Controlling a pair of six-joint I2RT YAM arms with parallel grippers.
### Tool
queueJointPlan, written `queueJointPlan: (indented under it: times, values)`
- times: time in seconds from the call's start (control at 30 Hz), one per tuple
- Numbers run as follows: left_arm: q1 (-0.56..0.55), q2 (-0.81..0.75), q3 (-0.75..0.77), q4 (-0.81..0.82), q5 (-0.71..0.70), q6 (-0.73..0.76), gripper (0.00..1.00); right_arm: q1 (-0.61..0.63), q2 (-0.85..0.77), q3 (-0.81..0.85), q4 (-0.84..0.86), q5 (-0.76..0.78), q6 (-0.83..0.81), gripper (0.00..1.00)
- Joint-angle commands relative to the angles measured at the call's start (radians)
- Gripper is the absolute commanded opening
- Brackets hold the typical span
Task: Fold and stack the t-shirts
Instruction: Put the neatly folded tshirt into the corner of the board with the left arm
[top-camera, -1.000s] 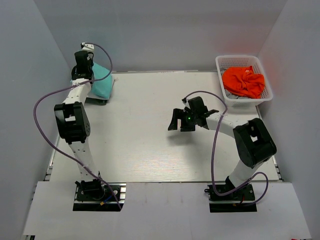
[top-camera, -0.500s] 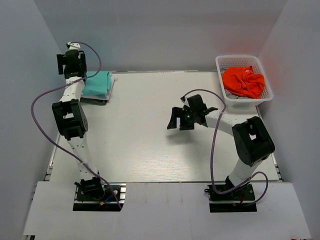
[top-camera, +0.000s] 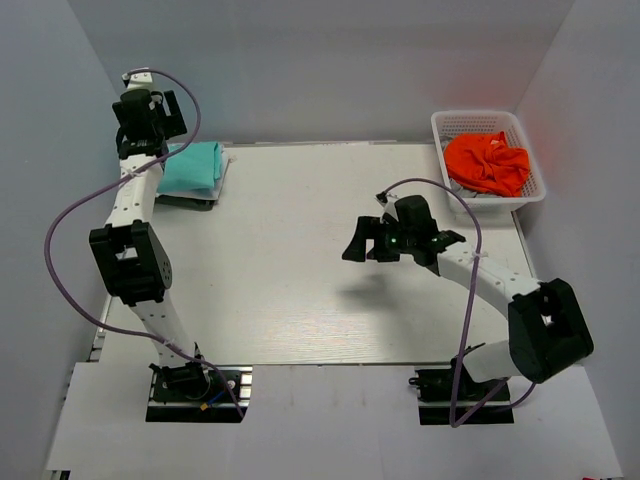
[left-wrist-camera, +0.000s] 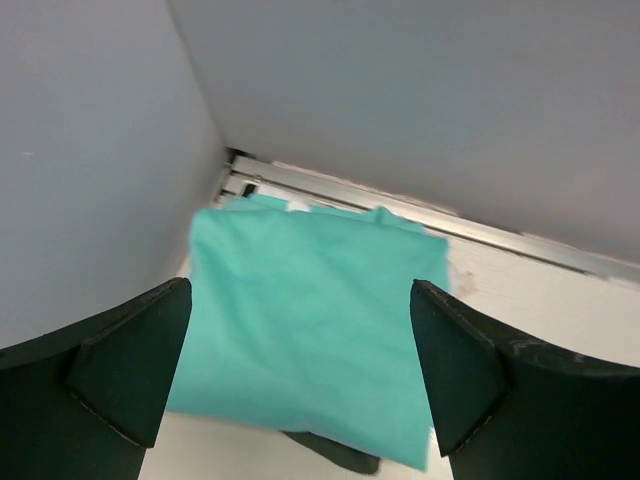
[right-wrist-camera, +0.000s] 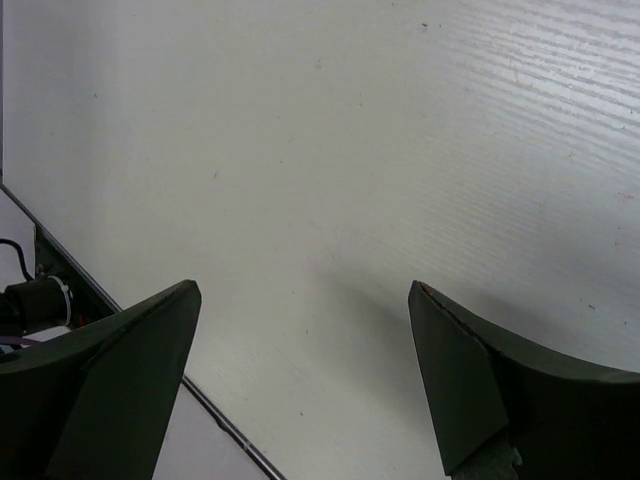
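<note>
since the teal t-shirt (top-camera: 192, 168) lies as a smooth, flat rectangle in the far left corner, dark cloth (left-wrist-camera: 330, 462) peeking beneath, that part looks done. the orange t-shirt (top-camera: 487, 163) sits crumpled in the white mesh basket (top-camera: 478, 114), far right, not yet folded. left gripper (left-wrist-camera: 300, 290) above the teal one and right gripper (right-wrist-camera: 305, 300) over the white table (top-camera: 300, 300) both gape, empty.

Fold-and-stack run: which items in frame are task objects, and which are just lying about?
Task objects:
- teal t-shirt, folded, at the table's far-left corner
- dark garment, edge showing under the teal one
- orange t-shirt, bunched in the basket

Not part of the job:
- white mesh basket, only a container
- table
</note>
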Motion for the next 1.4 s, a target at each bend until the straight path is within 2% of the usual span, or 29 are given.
queueJointPlan:
  times: [0.0, 0.17, 0.4, 0.57, 0.77, 1.03, 1.2, 1.33, 1.37]
  values:
    - [0.012, -0.052, -0.051, -0.025, 0.141, -0.085, 1.0, -0.002, -0.051, -0.03, -0.011, 0.001, -0.035, 0.9]
    - [0.021, -0.026, -0.104, -0.035, 0.21, -0.107, 1.0, -0.003, -0.071, -0.001, -0.112, 0.052, -0.081, 0.9]
    - [0.064, 0.067, -0.195, -0.005, 0.294, -0.188, 1.0, 0.0, -0.051, -0.002, -0.146, 0.07, -0.103, 0.9]
    - [0.099, 0.174, -0.157, -0.032, 0.328, -0.222, 1.0, -0.003, -0.044, -0.001, -0.161, 0.113, -0.109, 0.9]
    - [0.129, 0.198, -0.166, -0.042, 0.325, -0.21, 1.0, -0.002, -0.016, 0.021, -0.172, 0.115, -0.103, 0.9]
    - [0.129, 0.086, -0.066, -0.103, 0.305, -0.177, 1.0, -0.002, -0.044, 0.027, -0.152, 0.104, -0.091, 0.9]
    - [0.101, -0.048, -0.081, -0.123, 0.316, -0.177, 1.0, -0.002, -0.1, 0.007, -0.134, 0.11, -0.075, 0.9]
    - [0.069, -0.18, -0.167, -0.107, 0.486, -0.251, 1.0, 0.0, -0.182, -0.054, -0.083, 0.127, -0.04, 0.9]
    - [0.054, -0.25, -0.198, -0.107, 0.486, -0.277, 1.0, -0.003, -0.194, -0.063, -0.077, 0.144, -0.031, 0.9]
